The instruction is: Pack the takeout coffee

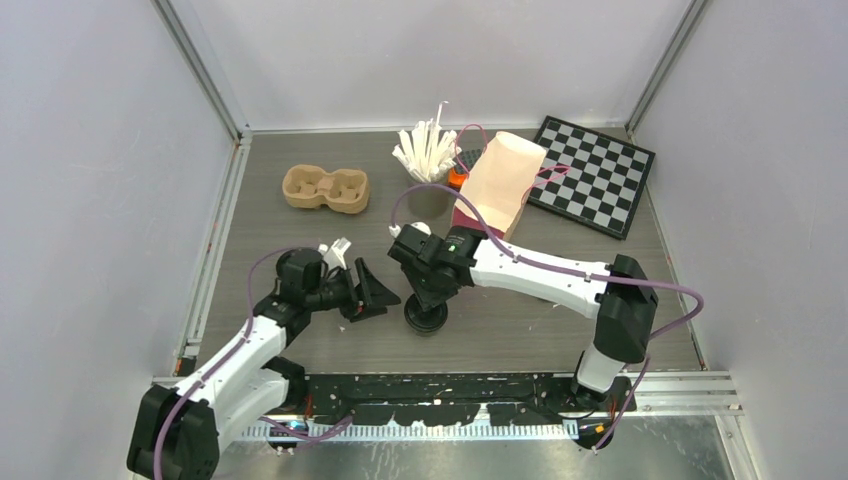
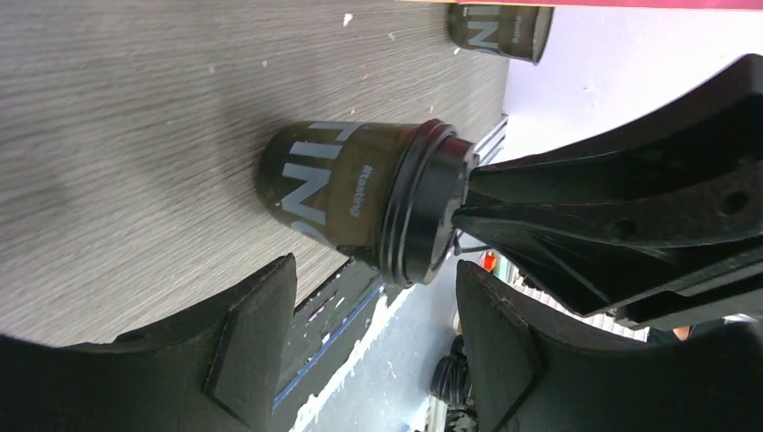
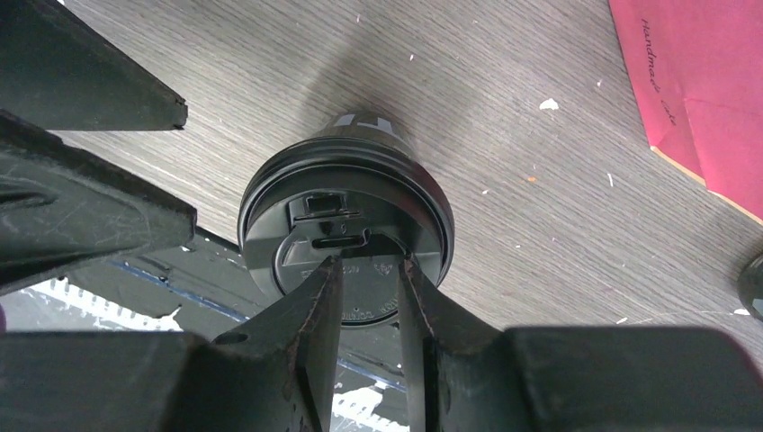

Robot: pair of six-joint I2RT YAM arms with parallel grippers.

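Black-lidded coffee cup (image 2: 328,189) stands on the table (image 2: 135,135). The right gripper (image 3: 369,265) has narrowly parted fingers on its lid, grip unclear. The left gripper (image 2: 376,270) gapes wide alongside, empty.

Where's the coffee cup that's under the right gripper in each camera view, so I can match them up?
Top external: the coffee cup stands low centre, under the right gripper.
Left wrist: the cup fills the centre, looking sideways, lid pointing right.
Right wrist: the cup is centre frame, lid facing the camera.
Shared landmark: the right gripper, its tips at the lid in every view.
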